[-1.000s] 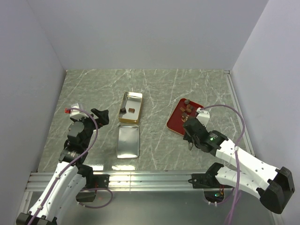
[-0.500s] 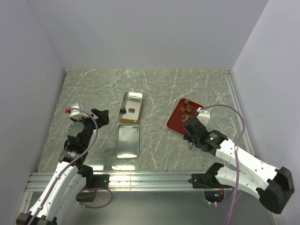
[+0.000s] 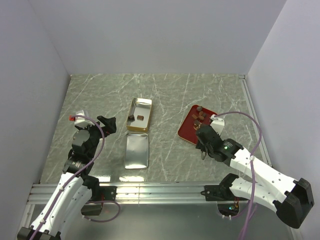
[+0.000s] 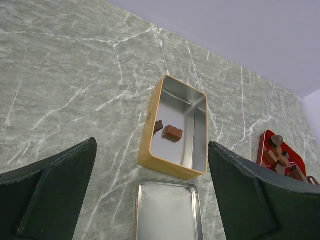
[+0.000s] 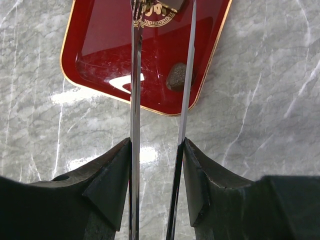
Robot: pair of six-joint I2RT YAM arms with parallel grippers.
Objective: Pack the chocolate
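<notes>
**Chocolate: two pieces in tin, remainder on tray**

Location. Two pieces of the chocolate (image 4: 172, 132) lie close together in the gold tin (image 4: 148, 120), toward one long wall. A cluster sits at the far end of the red tray (image 5: 100, 45). A lone piece (image 5: 176, 76) lies on the tray close to its rim, right of centre in the right wrist view.

Hazards (judged).
- The pieces are small and irregular, so thin blades get only a narrow hold. A piece could twist out at pick-up or drop onto the table (image 4: 75, 75) between tray and tin.
- The lid (image 4: 167, 210) lies just in front of the tin, and a short release would land a piece there.
- The tray is glossy, and downward pressure from the tips might shift it or scatter the cluster.

Appearance. Blocky chunks, some dark brown and some reddish-brown, dull-surfaced and very small beside the tin.

Tray. Red, gold-edged, well apart from the tin.

Right gripper (image 5: 156, 145). It is clamped on a pair of tweezers (image 5: 134, 100) whose blades reach over the tray. The tips pass out of the wrist view, so it cannot be told whether they carry a piece.

Left gripper (image 3: 107, 123). Its jaws are spread wide and hold nothing. It faces the tin from well off to the side.
</notes>
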